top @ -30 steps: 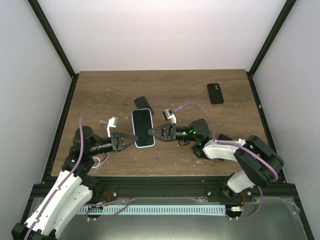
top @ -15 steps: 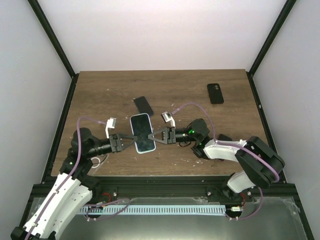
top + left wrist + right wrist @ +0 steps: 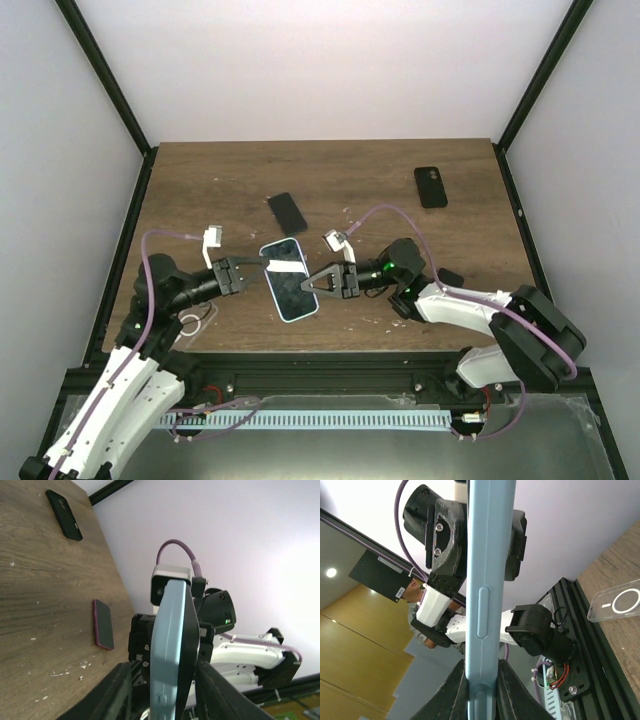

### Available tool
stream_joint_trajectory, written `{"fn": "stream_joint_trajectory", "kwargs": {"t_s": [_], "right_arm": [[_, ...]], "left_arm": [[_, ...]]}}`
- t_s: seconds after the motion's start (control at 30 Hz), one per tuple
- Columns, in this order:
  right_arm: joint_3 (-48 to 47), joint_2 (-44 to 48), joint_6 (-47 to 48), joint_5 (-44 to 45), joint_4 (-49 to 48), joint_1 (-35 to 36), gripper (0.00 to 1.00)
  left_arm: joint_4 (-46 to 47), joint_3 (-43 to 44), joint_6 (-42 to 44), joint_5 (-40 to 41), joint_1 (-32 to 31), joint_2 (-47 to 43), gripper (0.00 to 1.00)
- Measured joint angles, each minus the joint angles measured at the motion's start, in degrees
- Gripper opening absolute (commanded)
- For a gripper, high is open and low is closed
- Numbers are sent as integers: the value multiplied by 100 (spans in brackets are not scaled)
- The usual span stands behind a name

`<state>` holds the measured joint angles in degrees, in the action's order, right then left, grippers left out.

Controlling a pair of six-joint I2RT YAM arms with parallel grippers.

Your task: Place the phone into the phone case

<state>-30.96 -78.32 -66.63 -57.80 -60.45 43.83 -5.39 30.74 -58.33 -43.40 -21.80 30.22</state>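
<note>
A dark phone sits in a light blue case (image 3: 290,283), held in the air over the near middle of the table. My right gripper (image 3: 306,285) is shut on the case's right edge; in the right wrist view both fingers press the blue edge (image 3: 482,605). My left gripper (image 3: 263,266) straddles the case's far left corner. In the left wrist view the case (image 3: 167,645) stands between the fingers (image 3: 212,690) with a gap on one side, and the dark phone face bulges from the blue rim.
A black phone (image 3: 431,187) lies at the far right of the table. A dark slab (image 3: 287,211) lies behind the held case. A clear case with a ring (image 3: 195,320) lies by the left arm. A dark magenta-edged phone (image 3: 103,624) lies near the right arm.
The blue-cased phone has come nearer and tilted, its near end swinging right. The left gripper has risen slightly and loosened; the right gripper followed the phone, still gripping.
</note>
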Motion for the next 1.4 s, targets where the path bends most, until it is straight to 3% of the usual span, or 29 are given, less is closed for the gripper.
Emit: {"fn": "stream_joint_trajectory", "kwargs": {"t_s": [0.2,0.6,0.73,0.9,1.17,1.4], "right_arm": [[0,59,225,-70,326,24,14],[-24,409,640,74,1005,28,30],[-205,529,741,251,1397,31,42],[-514,656,820,573,1716,28,43],[-1086,573,986,824,2192,28,33],[-1231,551,1158,1051,2586,28,3]], "left_arm": [[20,13,17,136,0,4,0],[-216,35,439,190,0,-42,0],[-236,37,551,61,0,-66,0],[-24,2,542,-221,0,-83,0],[289,-103,457,-522,0,-33,0],[234,-103,570,-555,0,-33,0]]}}
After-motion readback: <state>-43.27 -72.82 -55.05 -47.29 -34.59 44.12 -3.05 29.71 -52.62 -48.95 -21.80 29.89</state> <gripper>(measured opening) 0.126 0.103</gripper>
